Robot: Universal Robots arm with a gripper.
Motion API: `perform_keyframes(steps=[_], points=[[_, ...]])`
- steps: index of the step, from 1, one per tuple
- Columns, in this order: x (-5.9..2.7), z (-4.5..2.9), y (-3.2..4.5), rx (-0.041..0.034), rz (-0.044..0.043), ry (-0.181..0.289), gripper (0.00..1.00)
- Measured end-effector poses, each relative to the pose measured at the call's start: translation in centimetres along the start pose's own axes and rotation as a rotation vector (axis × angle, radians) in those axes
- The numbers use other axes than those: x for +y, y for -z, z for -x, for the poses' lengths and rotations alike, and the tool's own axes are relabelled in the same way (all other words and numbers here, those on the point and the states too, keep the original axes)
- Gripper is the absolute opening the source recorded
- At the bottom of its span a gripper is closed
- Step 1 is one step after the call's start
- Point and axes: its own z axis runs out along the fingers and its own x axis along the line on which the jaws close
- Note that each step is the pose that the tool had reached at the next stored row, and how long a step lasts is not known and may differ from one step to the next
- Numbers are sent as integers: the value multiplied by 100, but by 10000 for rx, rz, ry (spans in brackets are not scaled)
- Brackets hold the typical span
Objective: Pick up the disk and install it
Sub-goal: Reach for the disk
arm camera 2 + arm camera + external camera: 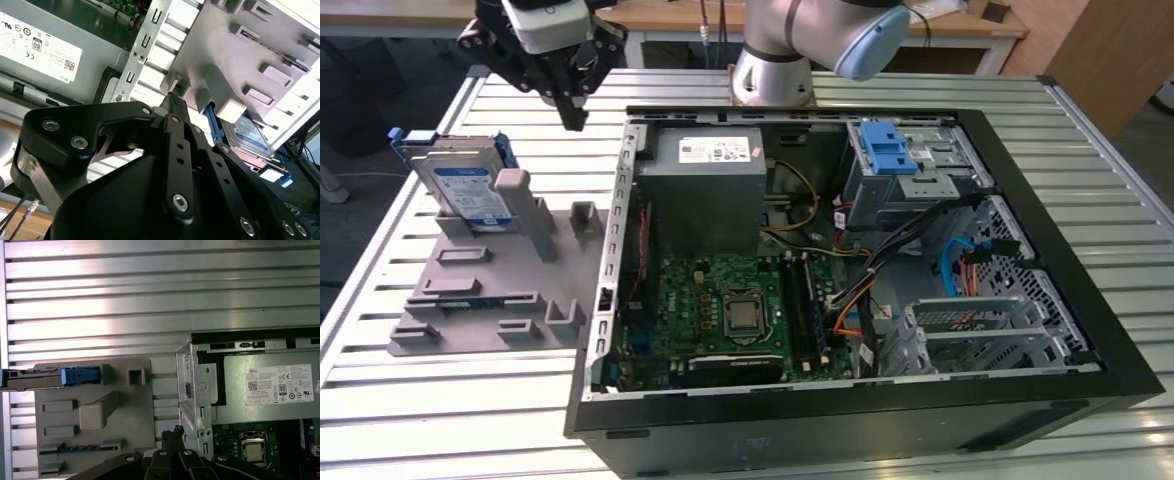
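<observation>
The disk [460, 185] stands on edge in a grey holder [480, 290] at the exterior view's left, its blue-and-white label facing forward and a blue carrier around it. In the first wrist view the disk [50, 377] appears edge-on, and in the second wrist view the disk [247, 132] sits behind the holder's posts. My gripper [571, 120] hangs above the table between the disk and the open computer case [607, 300], apart from both. Its black fingers [172, 100] are shut together on nothing, as the gripper [176, 430] also looks in the first wrist view.
The open case holds a grey power supply [707, 190], a motherboard [720, 310], cables and a silver drive cage with a blue latch [887, 150]. The grey holder carries several posts and slots. The slatted metal table [480, 400] extends in front.
</observation>
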Motion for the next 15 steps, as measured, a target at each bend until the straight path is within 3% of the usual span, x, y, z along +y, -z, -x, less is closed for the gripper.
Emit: perform_keyframes(steps=[15], points=[[1,-162,-3,0,0,0,11]])
